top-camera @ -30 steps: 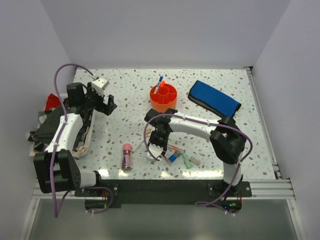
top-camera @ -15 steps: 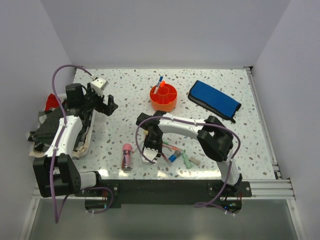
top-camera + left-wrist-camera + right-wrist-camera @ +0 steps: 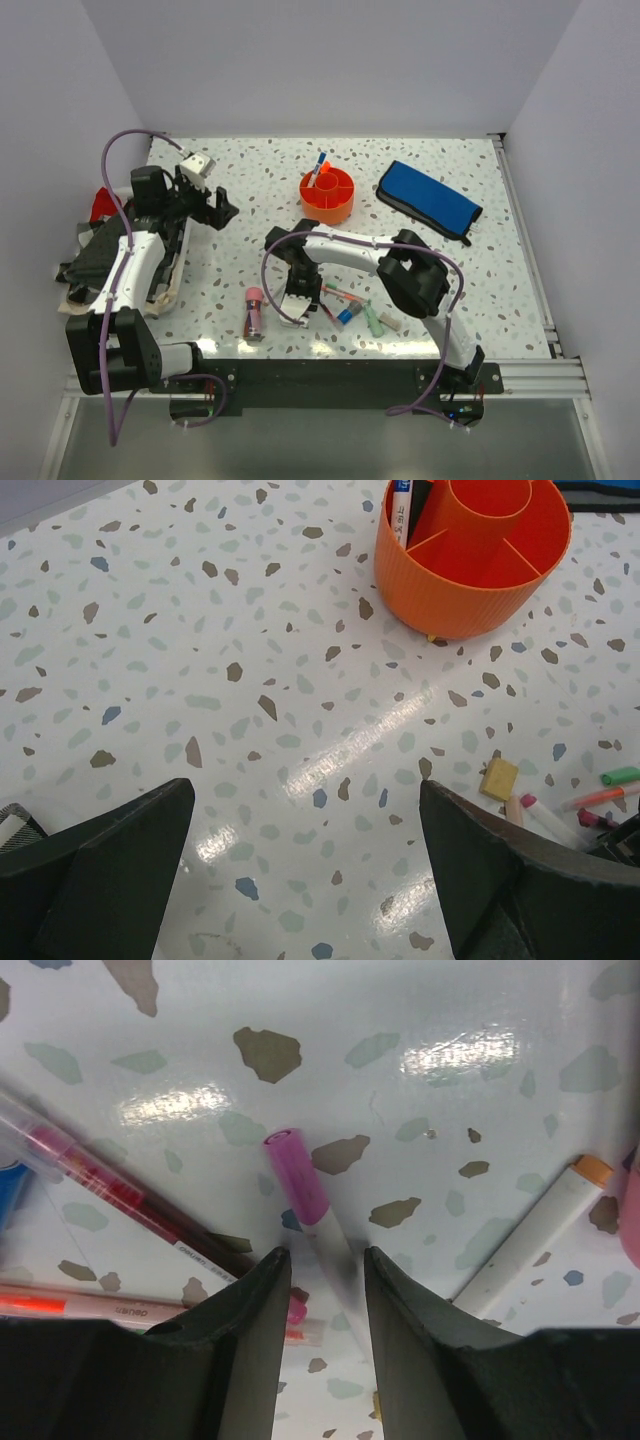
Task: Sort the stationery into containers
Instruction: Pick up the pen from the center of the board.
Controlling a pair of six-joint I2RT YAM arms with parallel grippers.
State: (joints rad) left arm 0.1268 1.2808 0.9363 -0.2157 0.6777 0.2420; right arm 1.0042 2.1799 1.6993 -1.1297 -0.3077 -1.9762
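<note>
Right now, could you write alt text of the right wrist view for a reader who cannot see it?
The dark fingers of the right gripper straddle a pink-capped white marker lying on the speckled table. A clear red pen lies at picture left, an orange-tipped white marker at picture right.

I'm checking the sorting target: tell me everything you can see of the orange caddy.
The orange caddy is a round plastic tub with a ribbed outer wall, a raised centre tube and thin walls splitting the ring into compartments. It stands upright on the speckled table. One compartment holds a white pen standing on end; those seen beside it look empty. A dark pen with an orange top stands beside the white one.
</note>
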